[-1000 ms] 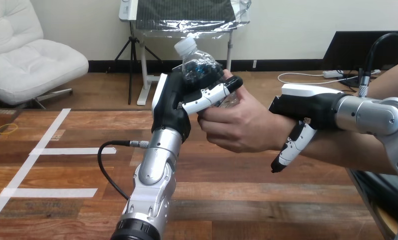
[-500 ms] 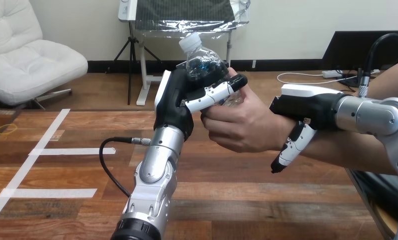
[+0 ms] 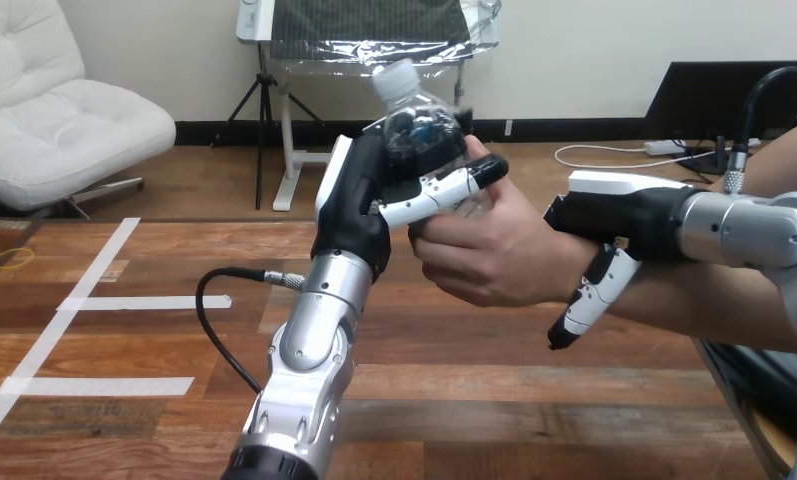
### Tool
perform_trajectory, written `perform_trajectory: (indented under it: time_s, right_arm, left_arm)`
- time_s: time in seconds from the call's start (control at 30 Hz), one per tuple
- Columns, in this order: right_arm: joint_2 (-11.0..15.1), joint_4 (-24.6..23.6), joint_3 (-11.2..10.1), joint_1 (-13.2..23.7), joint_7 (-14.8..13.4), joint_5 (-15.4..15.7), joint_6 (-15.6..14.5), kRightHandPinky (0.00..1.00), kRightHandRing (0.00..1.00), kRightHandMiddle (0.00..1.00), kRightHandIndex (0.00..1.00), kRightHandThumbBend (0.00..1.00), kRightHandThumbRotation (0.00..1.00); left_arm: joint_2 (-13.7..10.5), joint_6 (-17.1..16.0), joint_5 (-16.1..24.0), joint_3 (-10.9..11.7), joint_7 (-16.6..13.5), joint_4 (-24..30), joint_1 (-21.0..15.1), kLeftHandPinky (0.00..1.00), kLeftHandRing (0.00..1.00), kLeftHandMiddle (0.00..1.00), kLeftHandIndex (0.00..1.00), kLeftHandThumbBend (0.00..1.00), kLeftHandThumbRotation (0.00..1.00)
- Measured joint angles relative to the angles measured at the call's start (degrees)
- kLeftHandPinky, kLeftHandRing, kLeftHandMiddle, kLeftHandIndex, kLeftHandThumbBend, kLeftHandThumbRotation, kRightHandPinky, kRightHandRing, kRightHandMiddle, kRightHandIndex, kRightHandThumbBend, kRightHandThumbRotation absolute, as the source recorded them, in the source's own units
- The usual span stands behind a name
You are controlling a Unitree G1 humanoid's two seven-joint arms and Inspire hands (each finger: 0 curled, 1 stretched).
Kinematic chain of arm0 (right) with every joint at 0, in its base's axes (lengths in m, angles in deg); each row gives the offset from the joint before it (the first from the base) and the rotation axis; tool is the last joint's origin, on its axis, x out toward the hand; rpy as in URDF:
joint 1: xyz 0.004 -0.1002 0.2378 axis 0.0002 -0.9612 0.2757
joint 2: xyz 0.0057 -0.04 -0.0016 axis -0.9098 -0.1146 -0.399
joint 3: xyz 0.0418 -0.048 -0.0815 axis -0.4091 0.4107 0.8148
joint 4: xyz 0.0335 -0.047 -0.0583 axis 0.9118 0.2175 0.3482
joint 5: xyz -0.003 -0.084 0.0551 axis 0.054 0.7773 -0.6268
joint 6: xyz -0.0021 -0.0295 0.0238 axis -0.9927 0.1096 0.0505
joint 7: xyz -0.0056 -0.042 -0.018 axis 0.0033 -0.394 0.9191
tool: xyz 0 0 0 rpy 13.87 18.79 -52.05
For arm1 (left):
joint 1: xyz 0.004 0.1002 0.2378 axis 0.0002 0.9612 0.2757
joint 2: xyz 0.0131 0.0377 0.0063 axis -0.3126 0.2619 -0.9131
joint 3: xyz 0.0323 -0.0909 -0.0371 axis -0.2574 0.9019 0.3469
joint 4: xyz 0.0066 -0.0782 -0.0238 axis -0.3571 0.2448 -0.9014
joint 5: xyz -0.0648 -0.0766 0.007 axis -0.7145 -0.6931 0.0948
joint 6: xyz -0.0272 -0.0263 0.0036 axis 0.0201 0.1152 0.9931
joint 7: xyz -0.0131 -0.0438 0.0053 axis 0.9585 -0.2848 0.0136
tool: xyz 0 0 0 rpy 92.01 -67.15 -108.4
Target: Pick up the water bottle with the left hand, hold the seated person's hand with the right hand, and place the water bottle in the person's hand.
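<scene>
A: Water bottle (image 3: 421, 125), how many, and where?
B: One, clear with a white cap. It is up above the table (image 3: 124, 340), its top leaning a little to the view's left.
A: Who has it?
B: The left hand (image 3: 359, 205), curled round its body. One person's hand (image 3: 494, 250) is on its lower part too, coming in from the view's right.
A: And the second robot hand?
B: The right hand (image 3: 614, 215) lies over the person's wrist (image 3: 552, 268). I cannot tell whether it grips it.
A: So two robot hands and one person's hand?
B: Yes.
</scene>
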Motion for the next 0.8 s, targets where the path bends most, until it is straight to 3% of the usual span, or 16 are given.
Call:
perform_trajectory:
  time_s: [0.37, 0.8]
  right_arm:
    - [1.8, -2.3, -1.1, -1.0, 3.5, -2.7, -2.0, 0.56, 0.64, 0.69, 0.76, 1.0, 0.55]
    - [4.4, -6.0, -2.1, -1.3, 10.6, -6.3, -10.7, 0.63, 0.74, 0.79, 0.84, 1.0, 0.43]
  left_arm:
    - [-0.2, -0.3, 3.3, -1.7, -1.2, 4.6, 2.5, 0.89, 0.87, 0.84, 0.82, 0.81, 0.93]
    - [-1.7, -3.3, 6.5, -2.3, -2.5, 8.6, 5.5, 0.95, 0.89, 0.85, 0.81, 0.73, 1.0]
